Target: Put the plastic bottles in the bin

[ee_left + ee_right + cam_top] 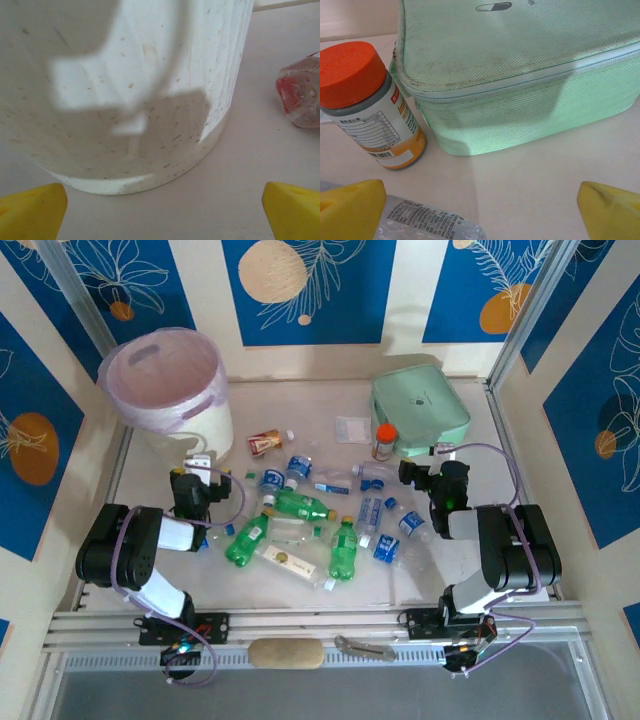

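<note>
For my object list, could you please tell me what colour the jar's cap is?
Orange-red; the cap shows best in the right wrist view.

Bin point(208, 428) white, lilac liner point(160, 375) — bottles point(302, 506) green, blue-labelled — case point(420, 408) mint.

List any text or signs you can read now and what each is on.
No word reads in full.
Green case: a capsule-shaped sign on its lid; lettering beside it is cut off.
Orange-capped jar: printed table and barcode, too small to read.
Clear bottle by the jar: label print, blurred.
Other bottles, overhead view: labels too small.
</note>
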